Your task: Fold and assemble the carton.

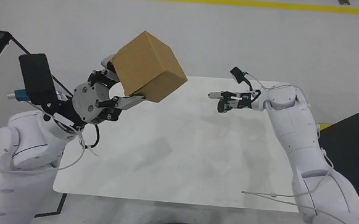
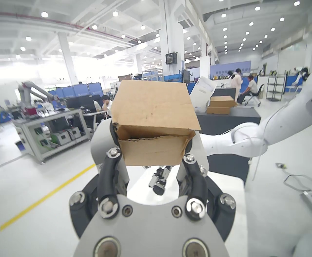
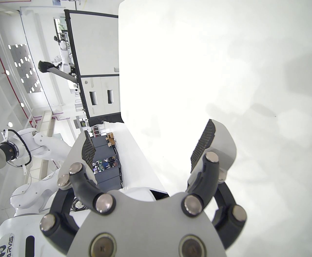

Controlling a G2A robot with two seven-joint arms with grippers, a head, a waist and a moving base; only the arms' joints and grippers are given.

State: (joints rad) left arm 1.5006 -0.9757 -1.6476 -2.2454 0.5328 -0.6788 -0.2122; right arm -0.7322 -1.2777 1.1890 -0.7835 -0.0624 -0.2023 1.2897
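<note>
White table (image 1: 196,144) beneath; carton (image 1: 148,65) clamped between the left jaws; right jaws gape, well apart.

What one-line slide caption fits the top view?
Left gripper holds the brown carton aloft near the white table's left side; right gripper, fingers open and empty, hovers opposite.

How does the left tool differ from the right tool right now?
The left tool is shut; the right tool is open. The left tool holds the carton up off the table; the right tool holds nothing, hovering over the table. Both share the same two-fingered build with dark linkages.
</note>
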